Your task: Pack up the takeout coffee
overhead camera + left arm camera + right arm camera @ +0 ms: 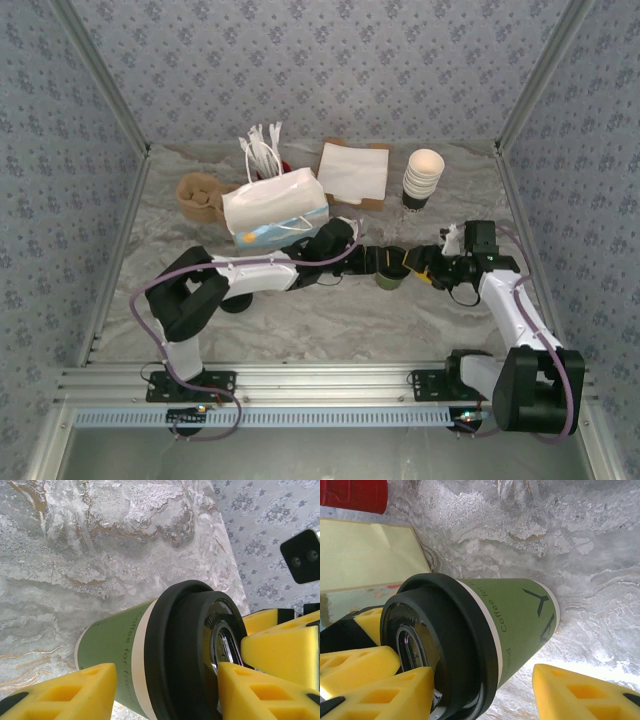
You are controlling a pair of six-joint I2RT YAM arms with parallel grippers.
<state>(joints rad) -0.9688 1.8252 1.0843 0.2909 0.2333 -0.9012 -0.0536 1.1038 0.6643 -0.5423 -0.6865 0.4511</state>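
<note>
The takeout coffee (390,272) is a short olive-green paper cup with a black lid, standing on the marble table between both arms. My left gripper (380,263) reaches in from the left. In the left wrist view its yellow fingers (55,695) lie against the takeout coffee (115,645), one on the body and one on the lid, and the left gripper (166,695) is about half open. My right gripper (418,266) comes from the right. In the right wrist view the right gripper (483,695) straddles the takeout coffee (520,615), open, with bare table beside one finger (585,695).
A white paper bag (275,205) lies on its side behind the left arm. White cutlery (262,150), brown sleeves (200,195), napkins on cardboard (353,170) and a stack of unlidded cups (422,178) line the back. Patterned walls close in three sides.
</note>
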